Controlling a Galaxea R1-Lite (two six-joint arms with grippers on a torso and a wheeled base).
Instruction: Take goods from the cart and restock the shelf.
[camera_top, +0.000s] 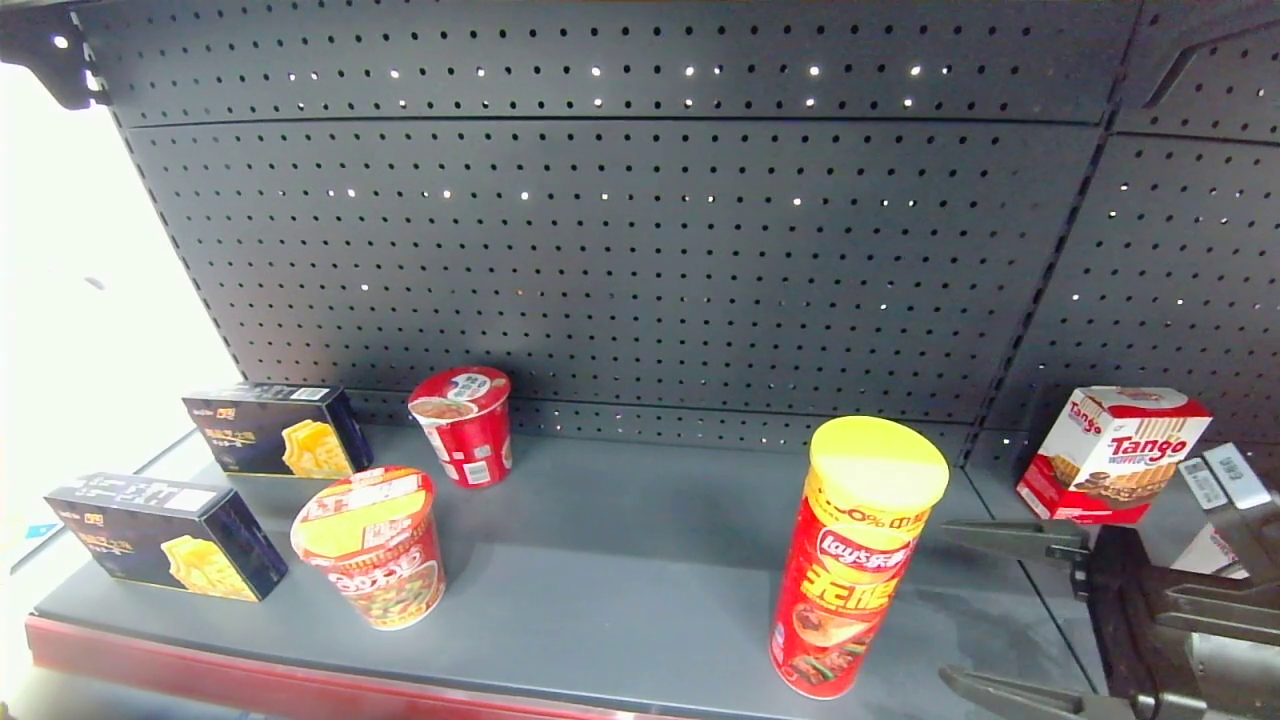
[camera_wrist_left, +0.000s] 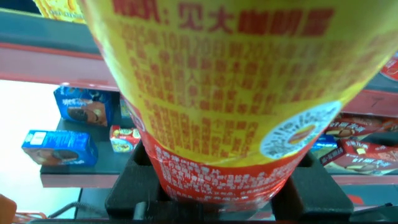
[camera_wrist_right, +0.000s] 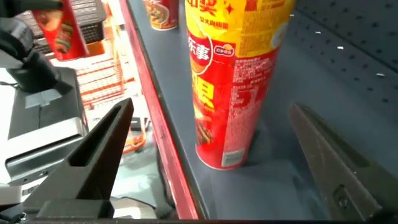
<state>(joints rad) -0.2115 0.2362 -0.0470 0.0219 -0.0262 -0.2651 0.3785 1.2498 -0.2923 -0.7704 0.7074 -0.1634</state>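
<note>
The right gripper (camera_top: 945, 605) gapes wide and empty beside the upright chips can (camera_top: 860, 560) on the shelf (camera_top: 620, 570). The left gripper (camera_wrist_left: 221, 193) clamps a yellow-and-red container (camera_wrist_left: 230, 93).

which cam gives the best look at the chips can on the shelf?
Head view: whole chips can, upright, yellow lid to base. Right wrist view has its lower body and base, top cropped. Left wrist view faces another container in the left gripper.
</note>
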